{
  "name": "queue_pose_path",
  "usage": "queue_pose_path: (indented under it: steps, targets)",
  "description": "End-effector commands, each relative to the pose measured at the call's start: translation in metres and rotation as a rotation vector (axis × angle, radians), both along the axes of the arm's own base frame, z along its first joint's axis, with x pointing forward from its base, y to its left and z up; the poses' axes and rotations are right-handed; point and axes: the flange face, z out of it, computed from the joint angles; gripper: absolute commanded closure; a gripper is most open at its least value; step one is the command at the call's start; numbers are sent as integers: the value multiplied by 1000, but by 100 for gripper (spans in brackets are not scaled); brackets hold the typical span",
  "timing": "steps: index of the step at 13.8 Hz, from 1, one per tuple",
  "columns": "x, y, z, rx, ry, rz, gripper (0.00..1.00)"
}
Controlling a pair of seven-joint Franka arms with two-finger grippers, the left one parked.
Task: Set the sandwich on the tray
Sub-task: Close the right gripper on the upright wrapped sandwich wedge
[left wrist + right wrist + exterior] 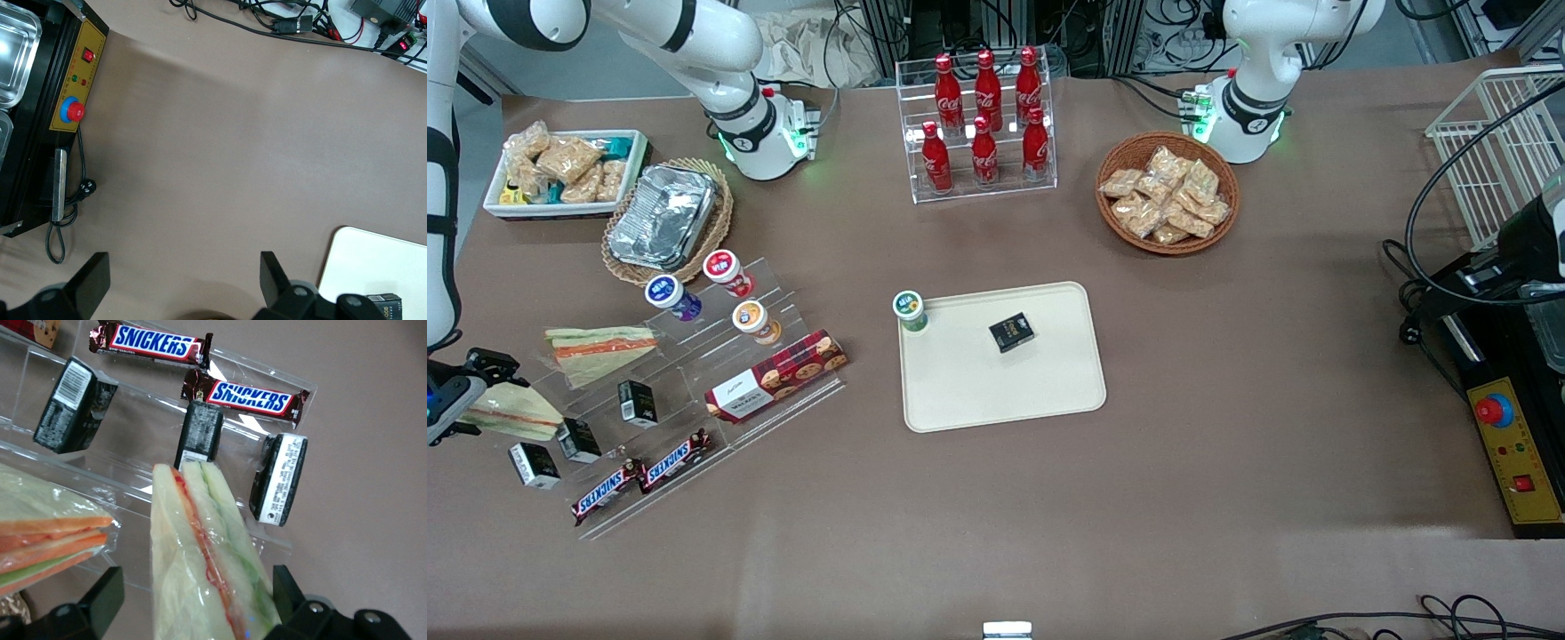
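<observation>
Brown covering spreads across the whole bench (1227, 427), with cables and rack frames along the frame's top edge. At the far left edge of the front view the gripper (458, 404) sits over the sandwich (511, 413), which lies at the clear stepped shelf (694, 391); its fingers (100, 603) stand spread either side of the wrap, seemingly not yet touching. The tray (1049, 391) lies mid-frame, carrying a green-lidded cup (909, 309) and a black box (1011, 332).
</observation>
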Motion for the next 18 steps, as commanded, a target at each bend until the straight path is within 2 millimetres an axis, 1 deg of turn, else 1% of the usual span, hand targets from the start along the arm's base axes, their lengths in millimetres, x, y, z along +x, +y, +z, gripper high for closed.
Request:
queue_pose_path:
  steps: [1, 2, 3, 4, 5, 8, 11, 12, 18]
  targets:
    - [0, 0, 24, 2, -33, 14, 1]
    - [0, 1, 29, 0, -39, 16, 1]
    - [-1, 2, 39, -5, -53, 15, 1]
    - [-3, 2, 43, -4, -55, 15, 1]
    - [-4, 4, 45, 4, -40, 16, 1]
    - [-8, -1, 41, 13, -28, 8, 1]
    - [-17, -11, 30, 34, 19, -20, 1]
    - [-18, -10, 28, 39, 29, -23, 1]
    - [-22, -21, -14, 60, 88, -30, 1]
